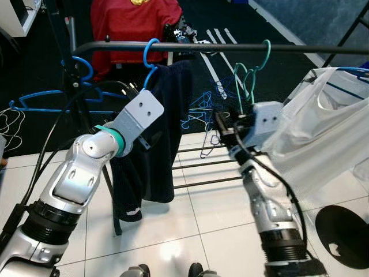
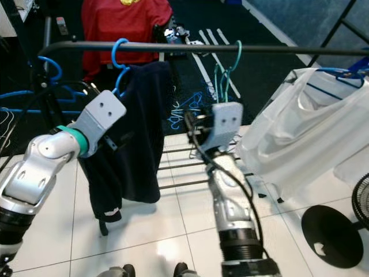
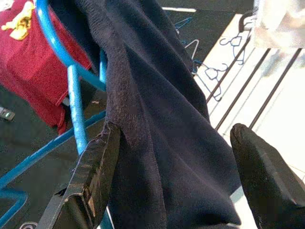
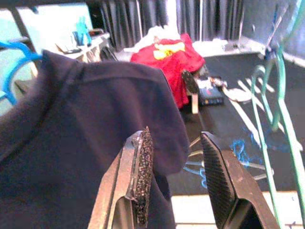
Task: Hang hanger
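A blue hanger (image 1: pixel 151 53) is hooked over the black rail (image 1: pixel 230 48) and carries a dark navy garment (image 1: pixel 155 144). My left gripper (image 3: pixel 176 131) is open, its two fingers standing wide on either side of the garment's shoulder, just below the blue hanger's neck (image 3: pixel 76 95). My right gripper (image 4: pixel 175 134) is open too, with nothing between its fingers; it is raised to the right of the navy garment (image 4: pixel 71 143) and points toward it. Green hangers (image 1: pixel 253 75) hang on the rail just above the right wrist (image 1: pixel 259 124).
A white garment (image 1: pixel 323 133) hangs at the right end of the rail. An empty blue hanger (image 1: pixel 52 104) hangs at the left. Loose hangers (image 1: pixel 202 109) lie on the dark floor behind, near a red shirt (image 1: pixel 135 23). Low rack bars (image 1: pixel 202 167) cross underneath; a black round base (image 1: pixel 346 234) stands at right.
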Controlling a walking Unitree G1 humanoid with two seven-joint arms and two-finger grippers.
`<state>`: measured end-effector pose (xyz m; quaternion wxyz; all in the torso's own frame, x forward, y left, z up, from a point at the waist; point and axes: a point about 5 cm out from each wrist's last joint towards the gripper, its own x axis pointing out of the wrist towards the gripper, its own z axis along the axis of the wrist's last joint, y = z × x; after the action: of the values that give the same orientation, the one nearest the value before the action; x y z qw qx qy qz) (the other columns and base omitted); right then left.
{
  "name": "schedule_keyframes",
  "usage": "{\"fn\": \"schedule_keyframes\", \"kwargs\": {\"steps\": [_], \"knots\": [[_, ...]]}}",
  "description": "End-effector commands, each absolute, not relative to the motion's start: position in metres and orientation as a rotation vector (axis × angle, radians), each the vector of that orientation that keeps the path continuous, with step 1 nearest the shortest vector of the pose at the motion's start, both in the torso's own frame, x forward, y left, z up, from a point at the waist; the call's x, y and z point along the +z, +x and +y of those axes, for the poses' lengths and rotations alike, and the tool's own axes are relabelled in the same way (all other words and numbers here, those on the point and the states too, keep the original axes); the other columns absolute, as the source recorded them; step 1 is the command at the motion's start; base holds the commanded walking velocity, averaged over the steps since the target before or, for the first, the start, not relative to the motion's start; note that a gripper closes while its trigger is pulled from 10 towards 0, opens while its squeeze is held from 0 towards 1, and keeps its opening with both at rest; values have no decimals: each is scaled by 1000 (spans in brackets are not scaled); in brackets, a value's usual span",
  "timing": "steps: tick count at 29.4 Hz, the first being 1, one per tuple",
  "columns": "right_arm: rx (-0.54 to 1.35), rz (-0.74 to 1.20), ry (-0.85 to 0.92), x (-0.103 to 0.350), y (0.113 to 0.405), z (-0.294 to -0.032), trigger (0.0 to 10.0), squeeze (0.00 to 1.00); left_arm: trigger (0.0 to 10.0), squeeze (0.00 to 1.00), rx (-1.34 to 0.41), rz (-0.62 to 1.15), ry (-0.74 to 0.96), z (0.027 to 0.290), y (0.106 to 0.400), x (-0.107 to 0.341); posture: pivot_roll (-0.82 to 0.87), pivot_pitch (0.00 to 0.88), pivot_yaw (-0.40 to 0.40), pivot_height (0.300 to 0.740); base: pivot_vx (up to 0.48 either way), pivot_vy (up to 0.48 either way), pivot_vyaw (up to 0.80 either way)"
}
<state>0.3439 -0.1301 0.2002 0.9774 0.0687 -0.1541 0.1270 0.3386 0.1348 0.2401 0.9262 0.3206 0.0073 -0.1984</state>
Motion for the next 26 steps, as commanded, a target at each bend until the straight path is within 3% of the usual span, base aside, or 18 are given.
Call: {"fn": "schedule_keyframes", "kwargs": {"steps": [1, 2, 5, 6, 8, 9, 10, 12, 18, 19, 21, 26], "knots": [[234, -262, 158, 189, 344, -134, 10000, 0, 8627, 0, -426, 15, 668, 134, 336, 240, 58, 147, 36, 740, 0, 0, 0], [229, -207, 172, 179, 343, -136, 10000, 0, 9137, 0, -428, 16, 669, 135, 334, 240, 63, 148, 35, 740, 0, 0, 0], [294, -153, 129, 170, 340, -131, 10000, 0, 9059, 0, -420, 22, 676, 137, 334, 239, 64, 146, 34, 740, 0, 0, 0], [411, -108, 5, 159, 334, -122, 10000, 0, 8392, 0, -404, 37, 680, 140, 335, 237, 60, 143, 34, 740, 0, 0, 0], [411, -108, 5, 159, 334, -122, 10000, 0, 8392, 0, -404, 37, 680, 140, 335, 237, 60, 143, 34, 740, 0, 0, 0], [501, -80, -79, 151, 328, -115, 10000, 0, 6863, 0, -382, 51, 690, 142, 337, 234, 57, 142, 34, 740, 0, 0, 0], [501, -80, -79, 151, 328, -115, 10000, 0, 6863, 0, -382, 51, 690, 142, 337, 234, 57, 142, 34, 740, 0, 0, 0], [594, -71, -182, 144, 319, -110, 10000, 0, 7882, 0, -327, 65, 708, 149, 341, 233, 52, 139, 35, 740, 0, 0, 0], [577, -83, -167, 145, 317, -112, 10000, 0, 7725, 0, -295, 91, 730, 158, 340, 233, 60, 140, 35, 740, 0, 0, 0], [575, -89, -163, 146, 316, -112, 10000, 0, 8627, 0, -283, 105, 738, 162, 340, 230, 58, 140, 37, 740, 0, 0, 0], [577, -93, -160, 147, 316, -111, 10000, 0, 8941, 0, -270, 114, 747, 166, 340, 228, 55, 139, 37, 740, 0, 0, 0], [584, -103, -160, 150, 316, -111, 10000, 0, 8745, 0, -221, 105, 773, 173, 342, 228, 57, 137, 36, 740, 0, 0, 0]]}}
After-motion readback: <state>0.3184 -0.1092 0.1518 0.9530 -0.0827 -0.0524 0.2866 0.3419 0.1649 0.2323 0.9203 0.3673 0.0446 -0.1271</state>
